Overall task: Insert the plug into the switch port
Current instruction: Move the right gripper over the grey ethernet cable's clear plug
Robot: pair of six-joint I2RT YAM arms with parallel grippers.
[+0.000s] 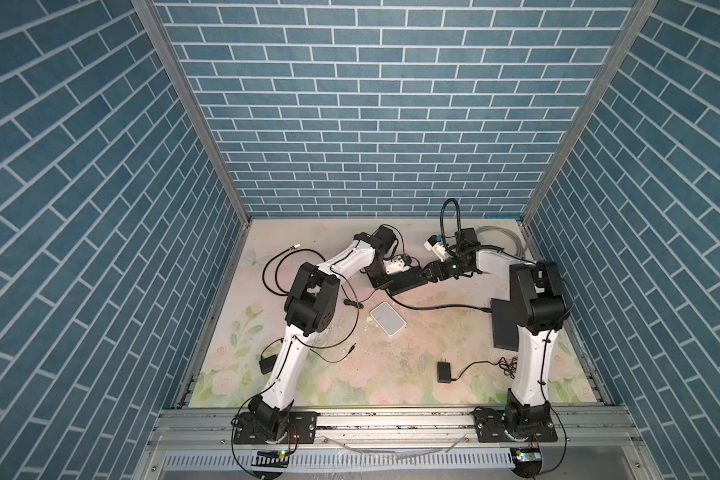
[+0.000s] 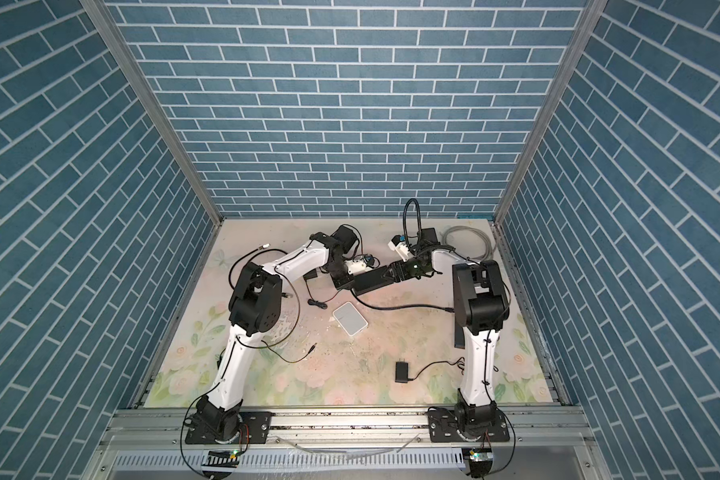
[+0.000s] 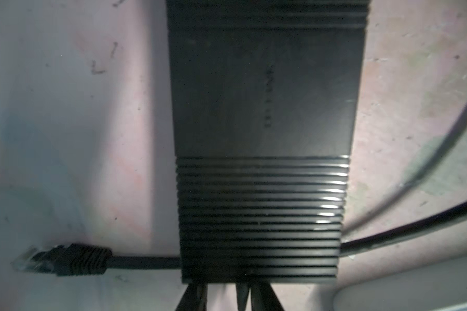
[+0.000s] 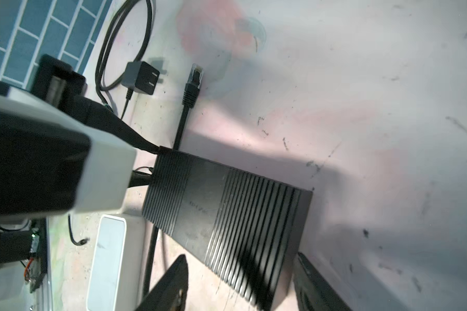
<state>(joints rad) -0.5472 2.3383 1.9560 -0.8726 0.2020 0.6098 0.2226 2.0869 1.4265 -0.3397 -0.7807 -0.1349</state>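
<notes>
On the left of the table (image 1: 391, 374), a thin black wire (image 1: 273, 272) lies in loops. The left jaws sit low at one end of the black switch (image 1: 408, 282). Their fingertips (image 3: 192, 299) are only a little apart and hold nothing. The plug (image 3: 38, 259) lies flat on the table just beside that end of the switch. It is not plugged in. Its black cable (image 3: 143, 261) goes under the switch and comes out on the other side. A white box (image 1: 387, 318) lies near the switch, toward the front. The right jaws are at the other end of the switch. Their fingertips (image 4: 170, 285) stand wide, one on each side of the switch's corner, with a gap by one of them. Far right, a grey cable (image 1: 501, 241) lies coiled.
</notes>
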